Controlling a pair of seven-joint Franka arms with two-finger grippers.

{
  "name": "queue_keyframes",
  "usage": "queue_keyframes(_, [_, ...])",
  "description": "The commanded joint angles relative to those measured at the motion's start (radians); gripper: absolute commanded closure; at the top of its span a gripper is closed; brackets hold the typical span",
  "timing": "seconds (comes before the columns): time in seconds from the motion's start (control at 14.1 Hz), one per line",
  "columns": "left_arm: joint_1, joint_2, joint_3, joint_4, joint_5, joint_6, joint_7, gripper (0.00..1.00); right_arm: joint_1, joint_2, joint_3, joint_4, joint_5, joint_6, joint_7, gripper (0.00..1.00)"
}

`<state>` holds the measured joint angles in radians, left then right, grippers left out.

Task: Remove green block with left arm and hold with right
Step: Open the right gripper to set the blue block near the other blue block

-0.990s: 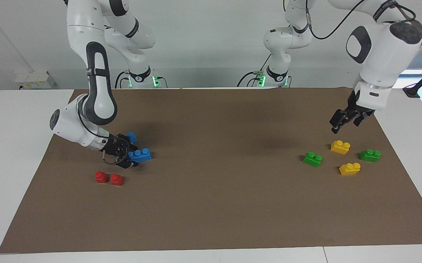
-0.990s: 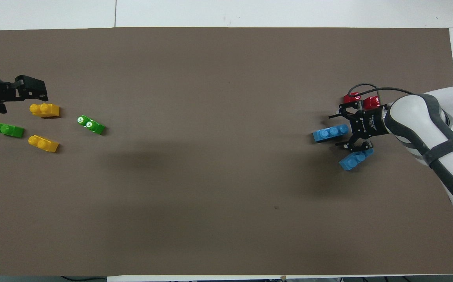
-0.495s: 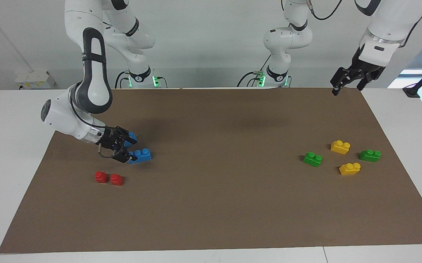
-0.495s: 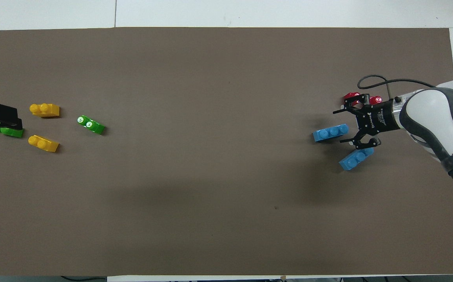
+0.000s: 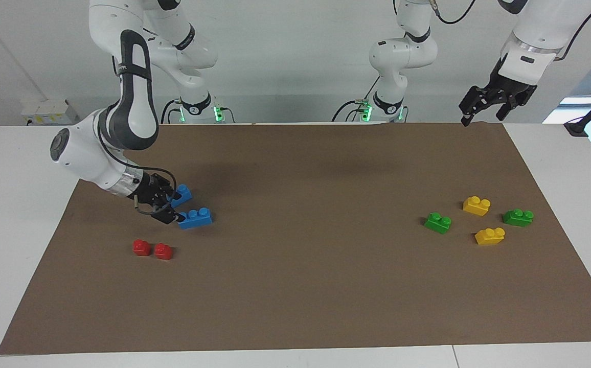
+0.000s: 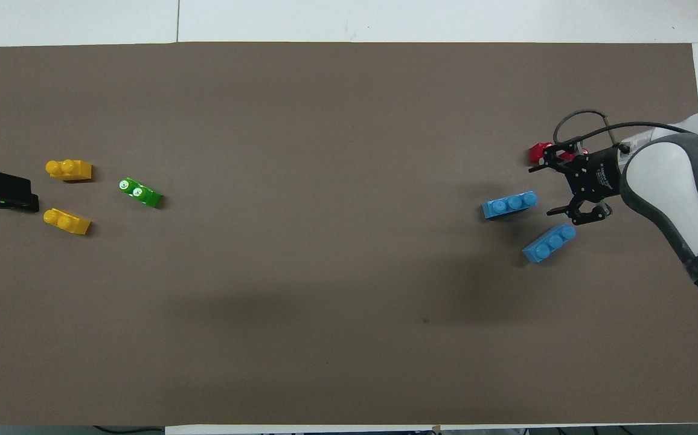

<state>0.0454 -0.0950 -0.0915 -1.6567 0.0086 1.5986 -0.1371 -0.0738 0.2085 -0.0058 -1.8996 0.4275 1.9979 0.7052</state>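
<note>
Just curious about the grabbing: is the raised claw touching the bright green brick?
Apart. The facing view shows the left gripper high above the mat's edge, with the green block lying untouched on the mat.

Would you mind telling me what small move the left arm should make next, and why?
I would probably lower the left tool toward the green block, keeping it open. That tool hangs open high above the mat, holding nothing, while the block lies untouched on the mat, so closing that height gap looks like the first step before any grasp.
</note>
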Motion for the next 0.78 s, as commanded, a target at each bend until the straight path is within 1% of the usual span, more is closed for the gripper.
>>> queue_keyframes(0.0, [0.004,-0.029,0.006,-0.031,-0.015,0.032,0.014,0.00,-0.008,-0.001,0.004,0.020,-0.048,-0.021,-0.087,0.06])
queue_keyframes(0.28, [0.004,0.027,0.013,-0.002,-0.015,-0.008,0.017,0.00,-0.008,-0.009,0.004,0.063,-0.122,-0.042,-0.200,0.06])
queue_keyframes(0.57, [0.004,0.011,0.007,0.014,-0.015,-0.002,0.021,0.00,-0.008,-0.012,0.004,0.089,-0.199,-0.044,-0.341,0.06])
queue_keyframes(0.71, [0.005,0.012,0.007,0.014,-0.015,0.000,0.021,0.00,-0.006,-0.018,0.004,0.111,-0.237,-0.063,-0.395,0.06])
